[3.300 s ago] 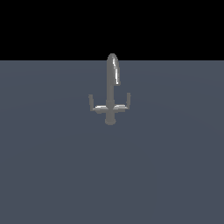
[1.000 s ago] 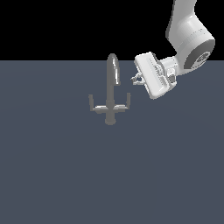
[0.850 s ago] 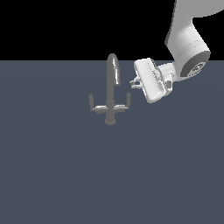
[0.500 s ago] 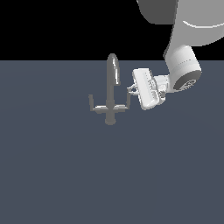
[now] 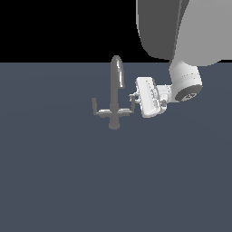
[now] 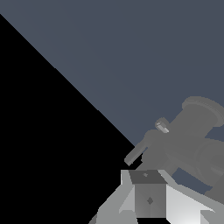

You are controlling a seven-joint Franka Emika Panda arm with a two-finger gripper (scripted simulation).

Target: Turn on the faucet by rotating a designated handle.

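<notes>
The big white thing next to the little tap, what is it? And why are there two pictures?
That white thing is a robot arm, drawn inside a computer simulation. Its gripper, a kind of pinching hand, sits right by the handle of a small grey faucet, on the exterior view's right. The faucet stands on a flat dark grey surface. One picture comes from a camera watching the whole scene. The other comes from a camera on the robot's wrist, looking at the faucet up close. I cannot tell whether the gripper is holding anything.

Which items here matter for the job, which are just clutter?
Job:
- faucet
- handle, the arm on the exterior view's right
- pincer, right at the handle's tip

Not needed:
- other arm, on the exterior view's left
- No loose objects visible
</notes>
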